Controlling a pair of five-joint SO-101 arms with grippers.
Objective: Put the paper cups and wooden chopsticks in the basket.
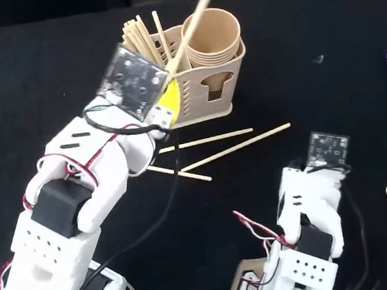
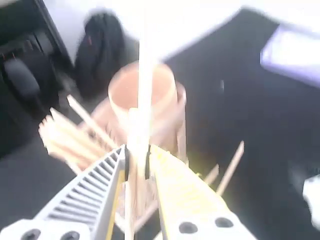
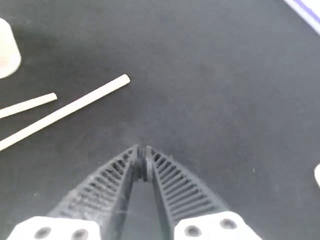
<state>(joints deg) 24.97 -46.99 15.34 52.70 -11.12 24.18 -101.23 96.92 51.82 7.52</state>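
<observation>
Beige slotted plastic basket (image 1: 209, 91) sits at twelve o'clock on my black table (image 1: 326, 89), with stacked tan paper cups (image 1: 213, 35) inside. Three loose wooden chopsticks (image 1: 235, 147) lie at its six o'clock.

Left wrist: my left gripper (image 2: 137, 150) is clamped on one pale wooden chopstick (image 2: 145, 75) by the cups.

Right wrist: my right gripper (image 3: 142, 152) is closed and empty, near two loose chopsticks.

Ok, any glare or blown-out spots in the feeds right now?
Left wrist view: background blown out white, the chopstick fades into it above the cup. High view: even light, no glare on the basket. Right wrist view: even, no glare.
</observation>
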